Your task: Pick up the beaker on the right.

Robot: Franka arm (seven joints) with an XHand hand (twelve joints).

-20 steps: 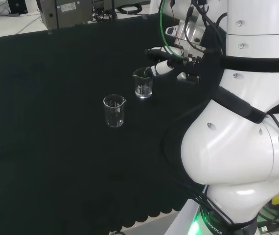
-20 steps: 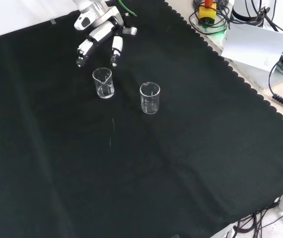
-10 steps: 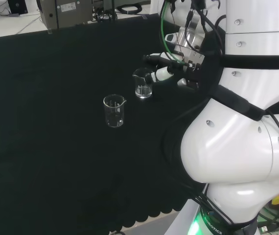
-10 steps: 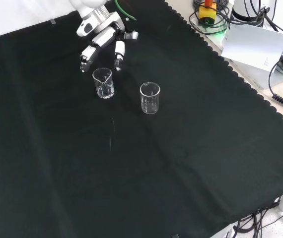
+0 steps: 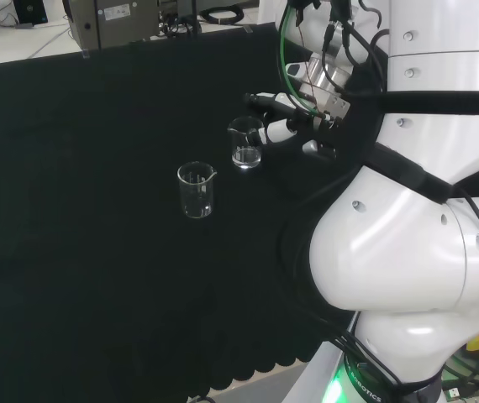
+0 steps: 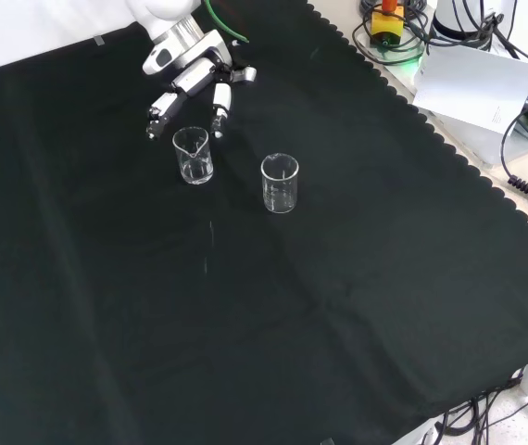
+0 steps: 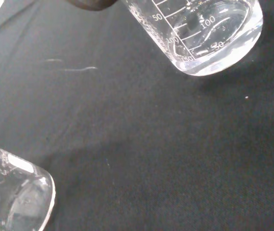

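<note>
**Hand spread at the right-hand beaker, not yet closed on it**

We count two clear glass beakers upright on the black cloth (image 6: 357, 306). In the head view the right beaker (image 5: 245, 143) stands just left of the hand (image 5: 294, 122), and the other beaker (image 5: 196, 191) sits lower and further left, apart from it. In the front view the same pair reads as the target beaker (image 6: 193, 155) on the left, directly below the hand (image 6: 190, 79), with the second beaker (image 6: 280, 183) off to its right.

Hand state: fingers (image 6: 159, 113) extended and spread, reaching down on either side of the beaker's rim without curling round it. We cannot tell whether any fingertip touches the glass; in the head view one white fingertip (image 5: 275, 131) lies right beside the beaker's wall.

Wrist view: the target beaker (image 7: 199, 33) appears close and large, its base resting on the cloth, printed graduation marks visible on its wall. A curved piece of the second beaker (image 7: 12, 195) shows at a corner. The target beaker visibly holds a little clear liquid; the other looks empty
</note>
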